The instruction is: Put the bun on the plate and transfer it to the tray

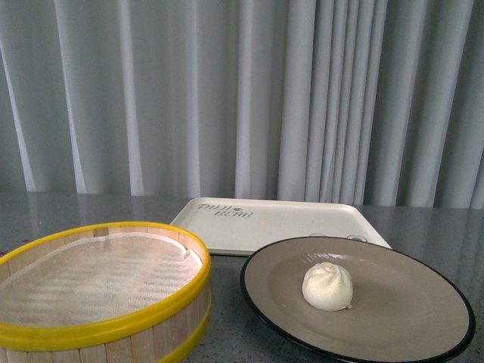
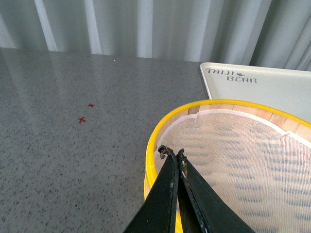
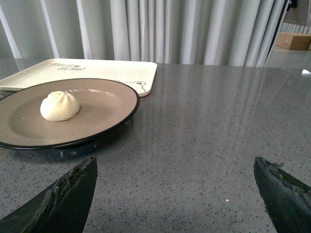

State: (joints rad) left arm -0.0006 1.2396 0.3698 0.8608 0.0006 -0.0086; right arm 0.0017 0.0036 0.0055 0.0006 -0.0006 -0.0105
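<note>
Steamed bun (image 1: 327,286), small, round and cream-white with a swirled pleated top, is seen resting inside the wide shallow beige-tan plate (image 1: 408,318) with its thin black rim. The plate is set on the speckled grey stone counter (image 1: 446,227), just beside the flat rectangular cream-white plastic tray (image 1: 280,223), on which dark lettering and a small line drawing are seen. A round wooden steamer basket (image 1: 106,325) with yellow rim is lined with a white mesh liner (image 1: 98,276). The left claw (image 2: 172,153) is pressed together above the basket; the right claw (image 3: 175,160) is spread wide over the counter.
</note>
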